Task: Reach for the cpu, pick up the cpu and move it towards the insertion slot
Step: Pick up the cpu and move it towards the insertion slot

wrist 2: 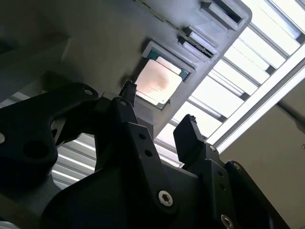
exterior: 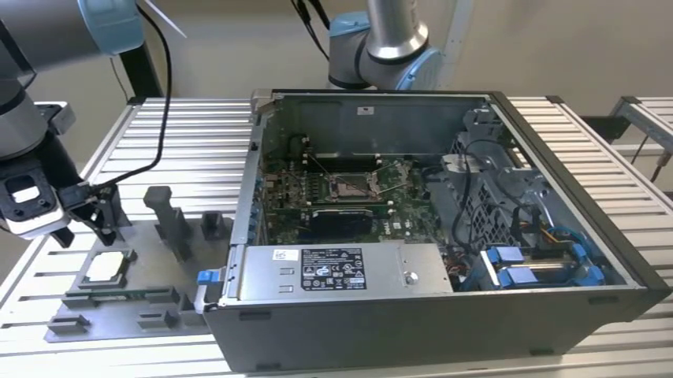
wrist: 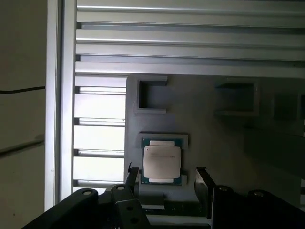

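You have a slatted metal bench [exterior: 189,142] carrying an open computer case [exterior: 421,323] and, just beside it on the exterior view's left, a grey fixture plate [exterior: 147,264].
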Robot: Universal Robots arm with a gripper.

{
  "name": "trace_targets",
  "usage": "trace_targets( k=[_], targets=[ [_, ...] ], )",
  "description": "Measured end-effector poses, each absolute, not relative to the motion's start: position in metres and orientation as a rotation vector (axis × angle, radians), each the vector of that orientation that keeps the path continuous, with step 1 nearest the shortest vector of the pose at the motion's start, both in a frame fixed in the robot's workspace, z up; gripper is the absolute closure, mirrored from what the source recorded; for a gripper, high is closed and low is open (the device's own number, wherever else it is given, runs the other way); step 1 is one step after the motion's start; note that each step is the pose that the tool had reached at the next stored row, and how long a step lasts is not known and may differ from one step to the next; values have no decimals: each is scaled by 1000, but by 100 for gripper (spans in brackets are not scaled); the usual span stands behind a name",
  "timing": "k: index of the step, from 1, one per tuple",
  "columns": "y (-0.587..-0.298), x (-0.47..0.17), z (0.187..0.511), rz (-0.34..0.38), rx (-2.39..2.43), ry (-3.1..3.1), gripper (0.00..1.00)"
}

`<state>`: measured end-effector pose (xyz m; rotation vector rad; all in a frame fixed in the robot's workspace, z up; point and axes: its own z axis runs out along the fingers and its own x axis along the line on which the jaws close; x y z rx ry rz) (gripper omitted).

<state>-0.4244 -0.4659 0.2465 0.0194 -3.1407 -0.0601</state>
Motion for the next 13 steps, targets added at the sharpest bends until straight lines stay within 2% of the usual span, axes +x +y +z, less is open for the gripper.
trace_targets(
  k=[13],
  targets=[
    [-467, -424, 242, -60, 20, -3141, 0]
  ],
)
